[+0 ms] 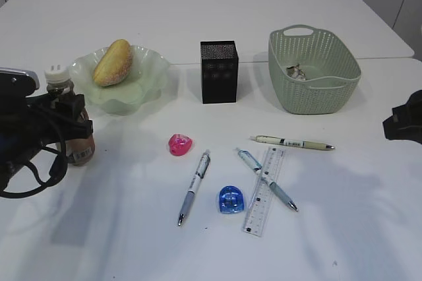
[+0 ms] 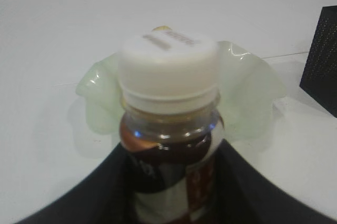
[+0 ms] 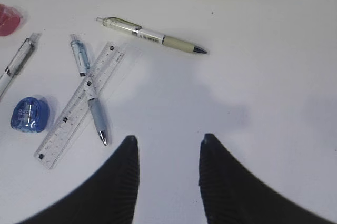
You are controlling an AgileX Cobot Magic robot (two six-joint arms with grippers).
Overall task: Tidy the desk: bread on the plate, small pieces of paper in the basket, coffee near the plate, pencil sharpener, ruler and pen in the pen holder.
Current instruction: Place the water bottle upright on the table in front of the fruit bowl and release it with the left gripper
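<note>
My left gripper (image 1: 69, 123) is opening around the coffee bottle (image 1: 66, 106), white cap and brown contents, just left of the green plate (image 1: 148, 76); the bottle (image 2: 168, 124) fills the left wrist view in front of the plate (image 2: 247, 103). Bread (image 1: 113, 62) lies on the plate. The black pen holder (image 1: 219, 71) stands mid-table. The green basket (image 1: 343, 90) holds crumpled paper (image 1: 295, 71). Three pens (image 1: 194, 186) (image 1: 267, 179) (image 1: 293, 142), a clear ruler (image 1: 266, 190), a pink sharpener (image 1: 179, 144) and a blue sharpener (image 1: 231, 199) lie in front. My right gripper (image 3: 168, 145) is open and empty.
In the right wrist view lie the ruler (image 3: 79, 105), a crossing pen (image 3: 89, 95), a green pen (image 3: 152, 36), the blue sharpener (image 3: 30, 114) and the pink sharpener's edge (image 3: 8, 20). The right arm (image 1: 405, 119) sits at the table's right edge. The pen holder's corner (image 2: 321, 61) shows in the left wrist view.
</note>
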